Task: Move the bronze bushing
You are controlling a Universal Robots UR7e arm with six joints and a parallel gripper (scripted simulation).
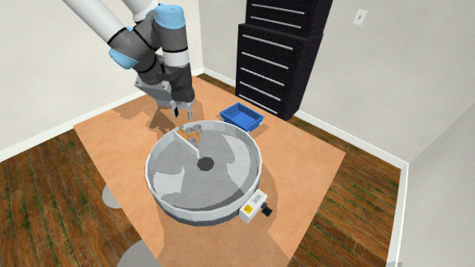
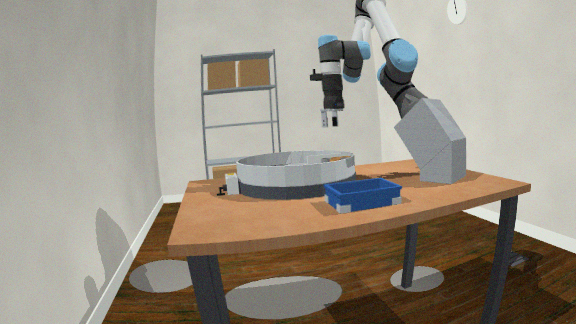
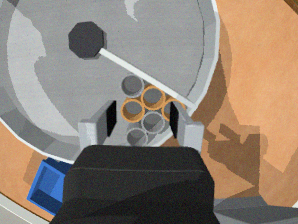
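In the wrist view three bronze bushings, one left (image 3: 132, 121), one upper middle (image 3: 153, 87) and one partly hidden by the right finger (image 3: 164, 108), stand upright and close together on the turntable (image 1: 198, 215) (image 2: 280, 176) (image 3: 211, 35). Three grey bushings stand beside them, one above (image 3: 123, 85) and two below (image 3: 153, 132) (image 3: 128, 136). My gripper (image 1: 183, 114) (image 2: 329, 125) (image 3: 143, 112) is open and empty, well above the turntable's rim and over the cluster in the wrist view. The blue crate (image 1: 243, 119) (image 2: 367, 199) (image 3: 50, 181) stands beside the turntable; no bushing shows in it.
A thin white divider (image 1: 187, 144) (image 3: 145, 75) runs from the dark hub (image 1: 205, 164) (image 3: 86, 40) to the turntable wall, right beside the bushings. A white box (image 1: 252, 206) (image 2: 231, 184) with a black knob is on the turntable's outer side. A black cabinet (image 1: 268, 62) stands behind the table.
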